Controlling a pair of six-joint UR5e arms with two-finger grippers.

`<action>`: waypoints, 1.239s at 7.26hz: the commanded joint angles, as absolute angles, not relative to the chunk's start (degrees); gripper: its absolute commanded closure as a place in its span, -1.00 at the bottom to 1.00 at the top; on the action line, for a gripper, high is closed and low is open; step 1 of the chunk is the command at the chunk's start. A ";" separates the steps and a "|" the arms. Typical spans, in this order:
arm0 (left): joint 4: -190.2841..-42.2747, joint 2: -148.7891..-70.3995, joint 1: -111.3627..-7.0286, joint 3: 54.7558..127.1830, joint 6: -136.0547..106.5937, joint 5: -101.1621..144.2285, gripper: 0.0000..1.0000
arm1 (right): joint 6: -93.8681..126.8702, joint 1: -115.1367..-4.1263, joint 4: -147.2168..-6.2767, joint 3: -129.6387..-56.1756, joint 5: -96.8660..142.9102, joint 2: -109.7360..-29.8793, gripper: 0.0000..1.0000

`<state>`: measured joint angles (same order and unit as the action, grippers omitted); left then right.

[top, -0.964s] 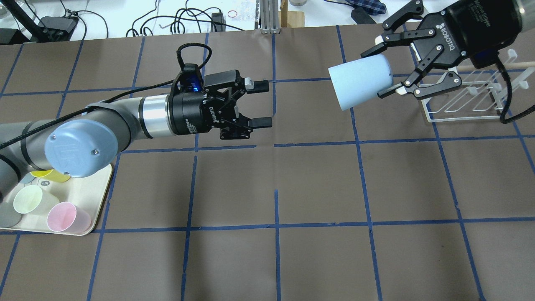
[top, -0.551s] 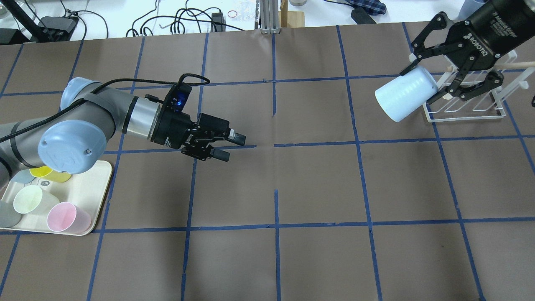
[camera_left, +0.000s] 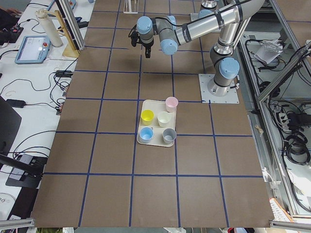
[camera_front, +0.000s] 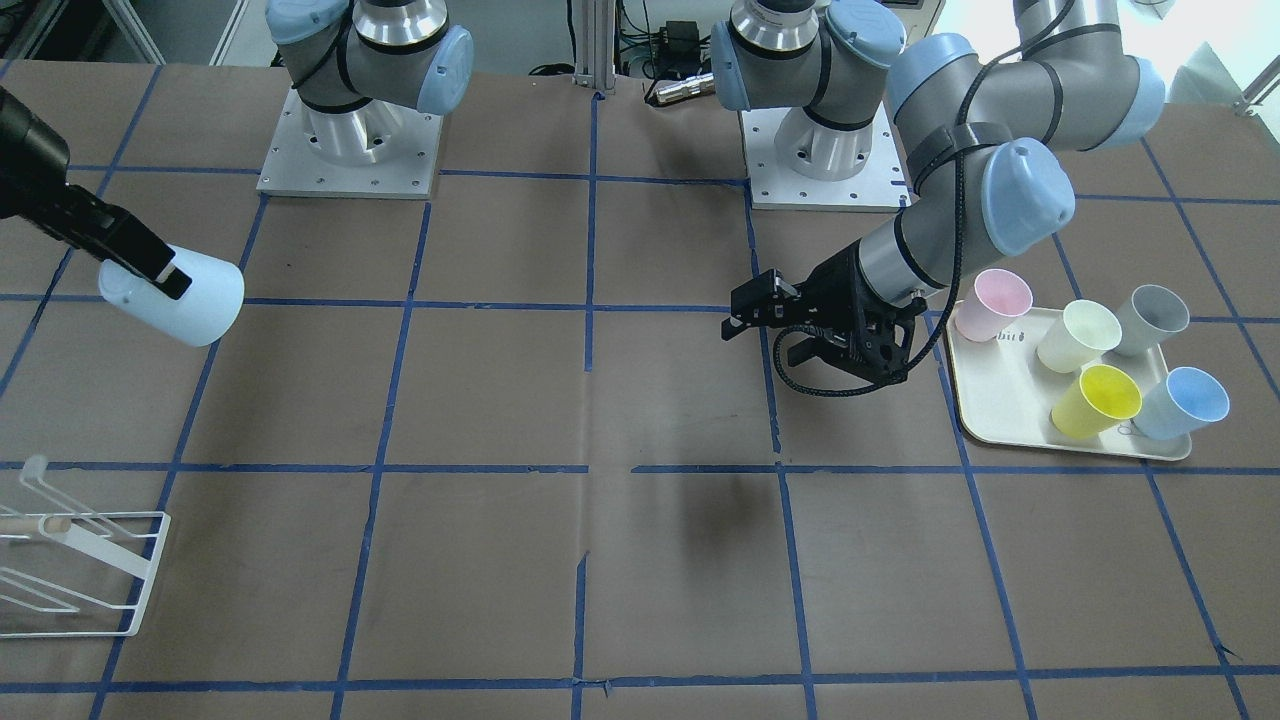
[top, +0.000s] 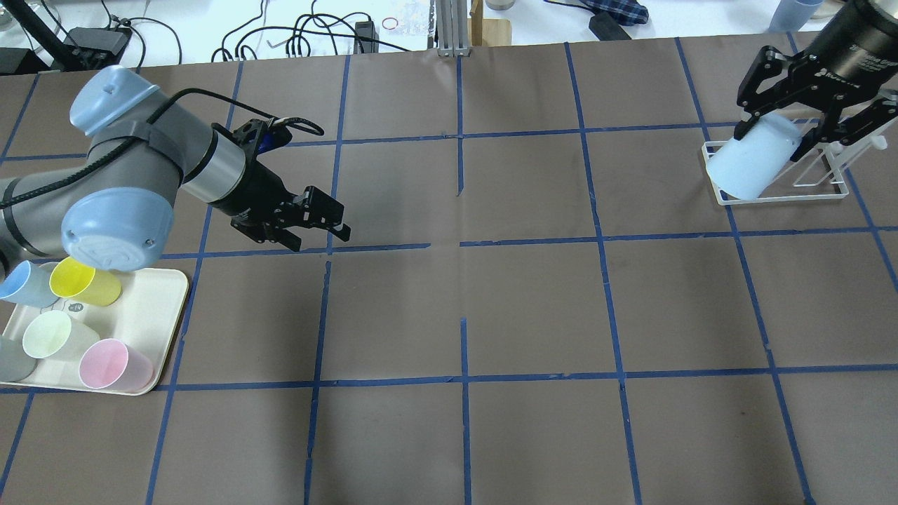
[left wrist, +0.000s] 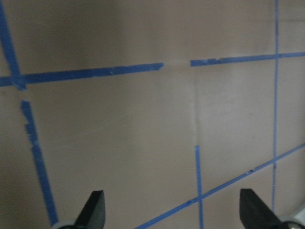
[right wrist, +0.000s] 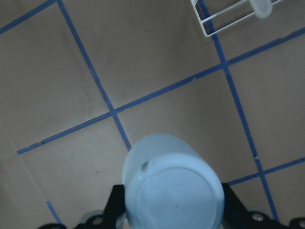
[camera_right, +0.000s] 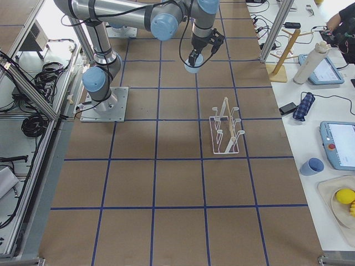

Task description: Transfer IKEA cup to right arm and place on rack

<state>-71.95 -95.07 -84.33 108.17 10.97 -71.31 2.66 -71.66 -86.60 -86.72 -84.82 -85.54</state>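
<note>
On the near left part of the desk (top: 533, 308), a cream tray (top: 151, 308) carries five cups: a pink cup (top: 105, 363), a pale green cup (top: 48, 334), a grey cup (top: 8, 359), a yellow cup (top: 74, 280) and a pale blue cup (top: 21, 284). The left arm (top: 140, 165) extends above the far edge of the tray toward the desk centre. The left jaws are spread wide and hold nothing; the left wrist view shows only bare desk and blue tape between the two tips. Farther out, on the right side, the right arm (top: 859, 42) points downward. The right jaws are clamped on the closed end of the IKEA cup (top: 751, 165). The cup is tilted, mouth lowest, and hangs clear of the desk. Beyond it, the rack (top: 779, 198) stands on the desk. In the overhead view the cup overlaps the rack's left end; the front-facing view shows the cup apart from the rack, on no prong.
</note>
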 commanded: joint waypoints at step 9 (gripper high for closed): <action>-93.16 -88.94 -92.54 85.69 -5.98 -88.76 -1.00 | -20.30 -65.57 -106.43 -86.66 -92.02 -74.01 -0.04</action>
<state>-92.33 -88.11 -91.95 86.13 -6.03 -87.92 -20.26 -65.57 -105.73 -86.67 -92.07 -74.99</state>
